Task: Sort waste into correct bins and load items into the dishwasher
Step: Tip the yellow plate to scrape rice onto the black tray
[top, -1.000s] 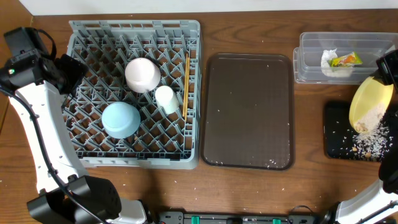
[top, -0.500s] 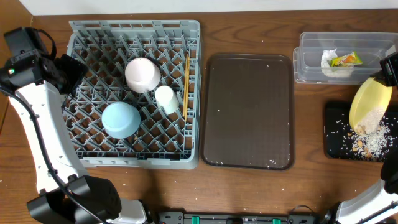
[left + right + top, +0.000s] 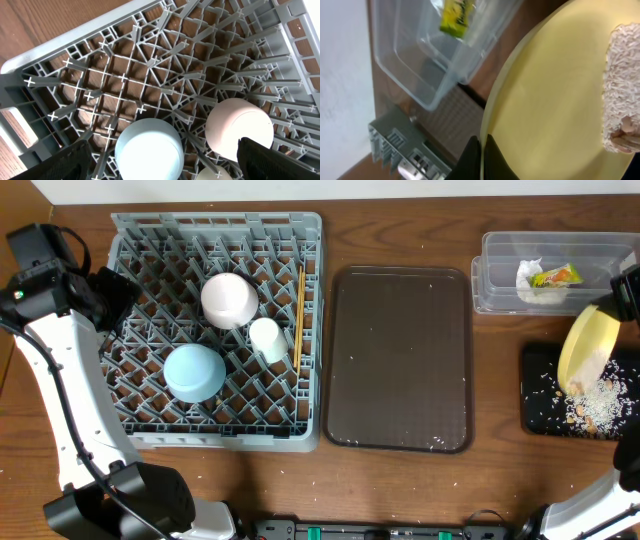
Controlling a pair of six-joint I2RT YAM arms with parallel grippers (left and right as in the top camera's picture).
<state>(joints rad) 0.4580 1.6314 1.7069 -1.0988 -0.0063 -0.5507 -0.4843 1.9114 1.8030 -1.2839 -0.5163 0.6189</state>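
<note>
My right gripper [image 3: 482, 155] is shut on the rim of the round yellow plate [image 3: 583, 348], tilted steeply over the flat black tray [image 3: 534, 385]. Pale crumbs [image 3: 596, 406] lie on the tray and some cling to the plate [image 3: 622, 110]. The clear tub [image 3: 500, 255] holds the white tissue [image 3: 529, 279] and the yellow-green wrapper [image 3: 556, 276]. The grey dish rack [image 3: 140, 240] holds the pink bowl [image 3: 230, 300], the blue bowl [image 3: 194, 372], the white cup [image 3: 266, 340] and the chopsticks [image 3: 299, 305]. My left gripper [image 3: 170, 167] hangs open and empty above the blue bowl [image 3: 148, 150].
The dark brown serving tray [image 3: 400, 360] lies between the rack and the bins. Stray crumbs dot the serving tray near its front edge. The left arm [image 3: 60, 380] stands along the rack's left side.
The yellow plate has tipped steeper and more crumbs have slid off it onto the black tray. The left arm has not moved.
</note>
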